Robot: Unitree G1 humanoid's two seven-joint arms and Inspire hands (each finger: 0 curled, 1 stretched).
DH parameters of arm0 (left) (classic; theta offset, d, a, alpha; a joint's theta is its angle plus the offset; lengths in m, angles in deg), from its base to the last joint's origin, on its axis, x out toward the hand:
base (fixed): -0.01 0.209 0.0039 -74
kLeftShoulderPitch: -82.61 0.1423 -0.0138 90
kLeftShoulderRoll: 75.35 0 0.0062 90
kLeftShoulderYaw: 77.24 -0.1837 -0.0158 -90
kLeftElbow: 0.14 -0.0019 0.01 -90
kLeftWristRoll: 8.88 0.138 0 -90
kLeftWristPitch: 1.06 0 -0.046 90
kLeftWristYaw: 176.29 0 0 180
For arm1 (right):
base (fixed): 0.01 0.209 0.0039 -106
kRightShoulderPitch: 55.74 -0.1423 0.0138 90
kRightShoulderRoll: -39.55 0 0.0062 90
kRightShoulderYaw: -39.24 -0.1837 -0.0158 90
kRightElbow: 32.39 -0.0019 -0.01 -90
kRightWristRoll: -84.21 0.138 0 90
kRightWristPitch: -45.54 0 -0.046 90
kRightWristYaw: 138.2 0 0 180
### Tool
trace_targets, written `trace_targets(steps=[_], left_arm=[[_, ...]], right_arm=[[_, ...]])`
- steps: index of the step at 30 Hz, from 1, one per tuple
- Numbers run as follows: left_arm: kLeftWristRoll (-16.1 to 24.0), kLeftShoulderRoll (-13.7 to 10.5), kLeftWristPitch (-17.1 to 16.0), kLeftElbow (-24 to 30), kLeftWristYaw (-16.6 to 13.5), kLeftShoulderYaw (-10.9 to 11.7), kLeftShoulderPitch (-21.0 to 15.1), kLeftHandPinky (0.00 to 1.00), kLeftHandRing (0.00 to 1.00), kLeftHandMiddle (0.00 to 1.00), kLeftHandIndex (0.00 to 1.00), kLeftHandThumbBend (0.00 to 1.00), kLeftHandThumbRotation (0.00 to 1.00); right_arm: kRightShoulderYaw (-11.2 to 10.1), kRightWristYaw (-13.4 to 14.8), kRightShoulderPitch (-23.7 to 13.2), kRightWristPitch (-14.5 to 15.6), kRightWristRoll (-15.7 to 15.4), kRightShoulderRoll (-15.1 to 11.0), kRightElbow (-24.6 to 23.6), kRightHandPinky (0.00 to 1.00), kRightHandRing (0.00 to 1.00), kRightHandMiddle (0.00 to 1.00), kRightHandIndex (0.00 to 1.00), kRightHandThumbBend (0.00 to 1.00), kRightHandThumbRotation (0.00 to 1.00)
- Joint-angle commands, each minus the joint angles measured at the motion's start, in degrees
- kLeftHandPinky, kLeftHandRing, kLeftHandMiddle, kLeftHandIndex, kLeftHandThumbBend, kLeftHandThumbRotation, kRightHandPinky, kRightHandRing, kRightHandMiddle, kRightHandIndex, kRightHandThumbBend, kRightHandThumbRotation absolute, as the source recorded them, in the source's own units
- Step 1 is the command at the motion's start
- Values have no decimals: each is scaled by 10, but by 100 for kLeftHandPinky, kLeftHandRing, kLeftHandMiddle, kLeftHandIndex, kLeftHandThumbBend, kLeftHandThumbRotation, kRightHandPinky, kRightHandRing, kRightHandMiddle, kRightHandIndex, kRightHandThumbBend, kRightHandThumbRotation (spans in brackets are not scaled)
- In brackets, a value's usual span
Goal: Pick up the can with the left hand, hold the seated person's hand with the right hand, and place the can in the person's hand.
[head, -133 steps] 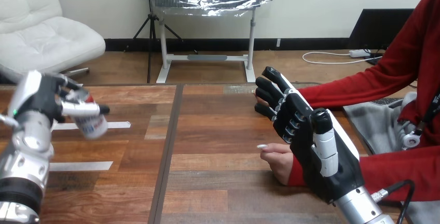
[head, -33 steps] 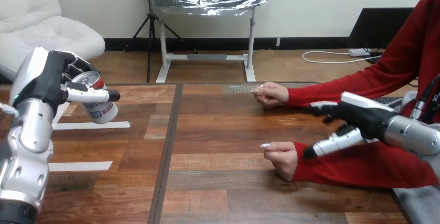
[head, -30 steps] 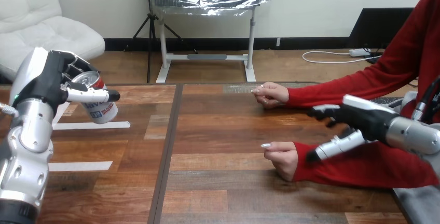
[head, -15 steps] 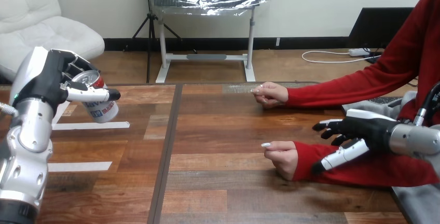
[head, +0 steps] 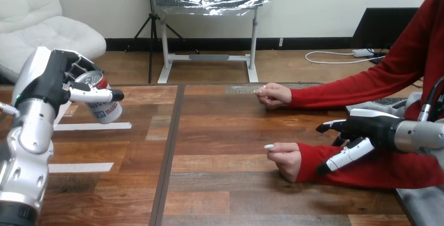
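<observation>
My left hand (head: 55,82) is raised above the table's left side, its fingers and thumb curled round a red, white and blue can (head: 100,101) whose top tilts to the left. My right hand (head: 361,132) reaches in from the right edge with fingers relaxed and open, over the red sleeve of the person's near forearm. I cannot tell whether it touches the sleeve. The person's near hand (head: 285,156) rests loosely closed on the table. The person's far hand (head: 272,94) lies farther back, also loosely closed.
Strips of white tape (head: 91,126) lie on the wooden table (head: 220,132) at the left. A dark seam (head: 170,147) runs down the tabletop between its two halves.
Since 4.4 s ago my right hand swung from upright near the centre down to the right, over the person's forearm. My left hand lifted the can slightly higher. Over the last second little moved.
</observation>
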Motion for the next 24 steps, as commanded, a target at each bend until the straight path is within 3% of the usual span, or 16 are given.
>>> trace_targets(steps=[1,11,16,24], left_arm=[[-3,-3,-11,18,-5,13,-37,38,41,45,47,81,0],[-7,-1,-19,17,-5,16,-36,39,41,45,46,80,0],[-2,-2,-5,23,-1,12,-36,39,42,45,47,79,0],[-5,-1,-12,33,0,15,-31,39,42,45,46,80,0]], right_arm=[[6,-7,-42,9,4,-9,-11,54,73,81,97,100,41],[21,13,-36,1,-6,-10,-20,64,81,88,93,100,36],[29,27,-34,1,-13,-9,-20,69,83,87,91,100,31],[35,40,-27,-14,-12,-7,-22,73,81,84,87,100,25]])
